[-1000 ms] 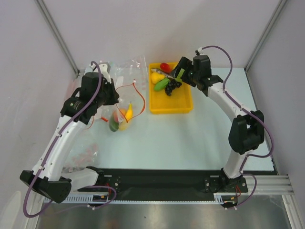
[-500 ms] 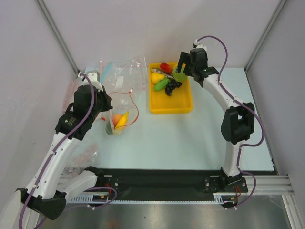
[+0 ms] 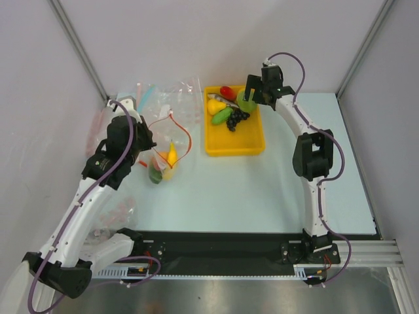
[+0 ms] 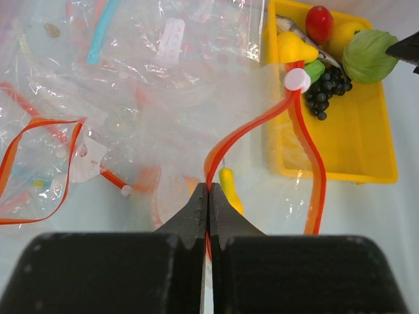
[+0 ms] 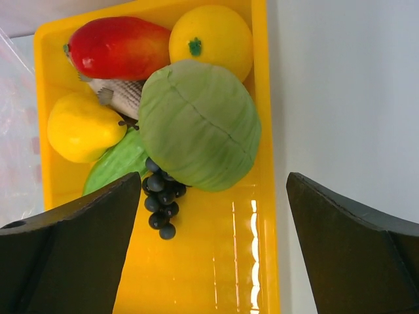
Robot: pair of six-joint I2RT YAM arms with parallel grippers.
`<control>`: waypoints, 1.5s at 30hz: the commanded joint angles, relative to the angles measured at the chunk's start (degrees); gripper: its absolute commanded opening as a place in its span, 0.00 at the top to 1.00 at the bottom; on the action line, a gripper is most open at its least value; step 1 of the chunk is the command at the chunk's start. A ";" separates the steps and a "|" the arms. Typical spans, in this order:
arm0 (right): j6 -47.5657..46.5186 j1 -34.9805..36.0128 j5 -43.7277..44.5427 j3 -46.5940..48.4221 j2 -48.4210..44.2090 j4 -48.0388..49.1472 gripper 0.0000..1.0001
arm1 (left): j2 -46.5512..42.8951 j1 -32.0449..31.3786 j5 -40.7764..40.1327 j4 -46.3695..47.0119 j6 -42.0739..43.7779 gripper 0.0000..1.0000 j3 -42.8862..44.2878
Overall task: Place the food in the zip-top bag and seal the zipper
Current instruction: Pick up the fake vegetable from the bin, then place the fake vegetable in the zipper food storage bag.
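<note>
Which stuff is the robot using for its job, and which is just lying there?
For the job: zip-top bag, zipper, banana, grape bunch, round green fruit, mango.
Just lying about: other clear pouches, yellow tray (it only holds food).

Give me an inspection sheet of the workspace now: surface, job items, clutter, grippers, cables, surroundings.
Surface: pale table, bearing the tray and pouches at its far side.
Job's things: zip-top bag held up by its red zipper, mouth open; banana and green fruit inside; grape bunch in the yellow tray among other toy foods.
Clutter: spare clear pouches behind the bag; one more by the left arm.
Grippers: left gripper shut on the zipper; right gripper open over the tray, holding nothing.
Cables: purple cables along both arms; no snag seen.
Surroundings: white walls, metal frame posts; nothing else seen.
</note>
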 commanded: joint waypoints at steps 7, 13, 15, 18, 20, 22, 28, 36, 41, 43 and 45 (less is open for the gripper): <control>0.14 -0.09 -4.85 6.26 5.77 1.82 0.02 | 4.35 0.47 -1.73 2.95 0.72 1.00 5.52; 1.12 -0.17 -6.17 9.69 6.92 0.94 0.66 | 6.64 0.38 0.11 3.04 0.81 1.00 7.37; 0.59 0.09 -6.87 9.17 5.18 0.94 0.81 | 7.52 0.38 1.42 2.86 0.81 1.00 7.73; -0.20 0.61 -8.10 5.83 2.10 1.99 0.97 | 9.35 0.38 5.27 1.90 1.25 1.00 8.52; -0.81 1.32 -9.85 1.53 -2.20 3.83 1.00 | 10.41 0.38 7.84 0.84 1.60 1.00 9.31; -1.34 2.28 -11.00 -2.07 -7.46 5.59 1.00 | 12.61 0.38 11.08 -0.91 1.17 1.00 10.62; -3.80 5.53 -18.64 -15.61 -20.75 12.98 1.00 | 18.93 0.38 16.81 -6.27 0.03 1.00 15.19; -5.39 12.03 -32.61 -27.73 -37.00 16.23 1.00 | 21.32 0.38 22.96 -6.72 -2.09 1.00 16.34; -6.53 15.81 -34.39 -35.38 -46.24 18.25 1.00 | 20.62 0.38 23.58 -5.84 -2.88 1.00 15.64; -6.36 17.48 -34.21 -39.24 -50.01 18.61 1.00 | 20.17 0.38 23.76 -5.75 -3.05 1.00 15.64; -5.75 18.63 -33.68 -41.63 -51.96 18.79 1.00 | 19.65 0.38 23.84 -5.75 -3.40 1.00 15.81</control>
